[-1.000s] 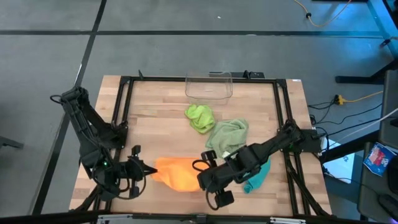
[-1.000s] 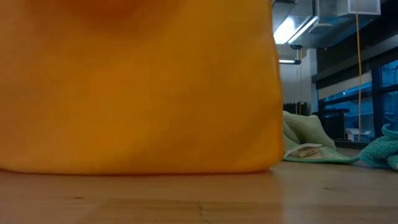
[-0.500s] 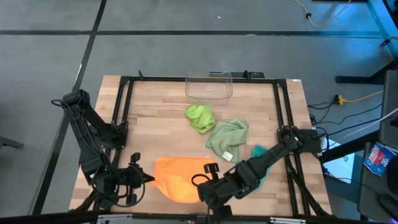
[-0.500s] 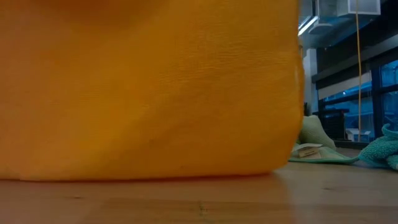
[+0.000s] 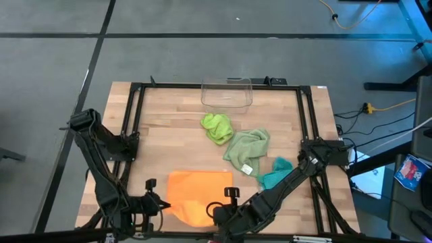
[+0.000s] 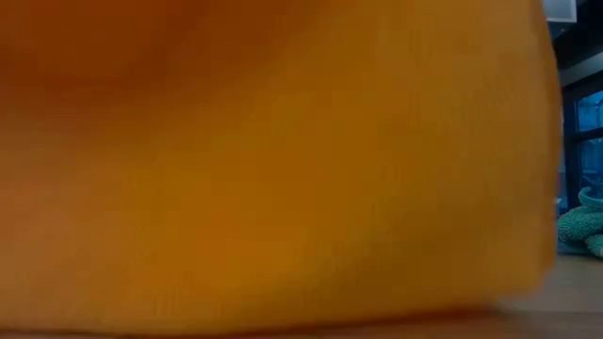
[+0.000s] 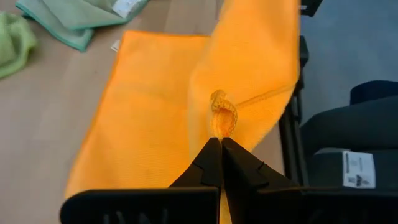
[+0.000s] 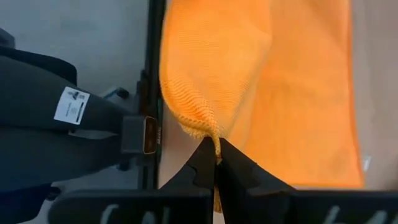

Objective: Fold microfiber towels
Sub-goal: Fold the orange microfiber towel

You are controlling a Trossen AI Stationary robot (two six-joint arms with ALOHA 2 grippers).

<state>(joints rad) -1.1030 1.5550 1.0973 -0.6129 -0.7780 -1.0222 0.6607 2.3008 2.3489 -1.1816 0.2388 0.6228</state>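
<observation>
Over the last second both arms have drawn back toward the near edge of the table, and the orange towel (image 5: pixel 198 196) has been pulled with them, going from a smooth hanging sheet to one laid partly flat on the table that now fills nearly the whole low view. It lies at the near middle of the wooden table (image 5: pixel 169 135), its near corners lifted. The left gripper (image 7: pixel 220 144) is clamped on one corner, a small pucker of orange cloth standing just past its closed fingertips; the right gripper (image 8: pixel 215 149) is pinched tight on the other corner (the hem's fuzzy edge shows right at the tips).

Farther back, the pale sage green towel (image 5: pixel 246 150) lies crumpled right of centre, its white tag (image 5: pixel 248 169) at its near edge. The teal towel (image 5: pixel 275 175) is bunched just beside it, toward the right rail, partly under the right arm. The lime green towel (image 5: pixel 217 127) sits in a wad near the sage one, on its far left side. Beyond it, at the far edge, stands the clear plastic bin (image 5: pixel 226 94).
</observation>
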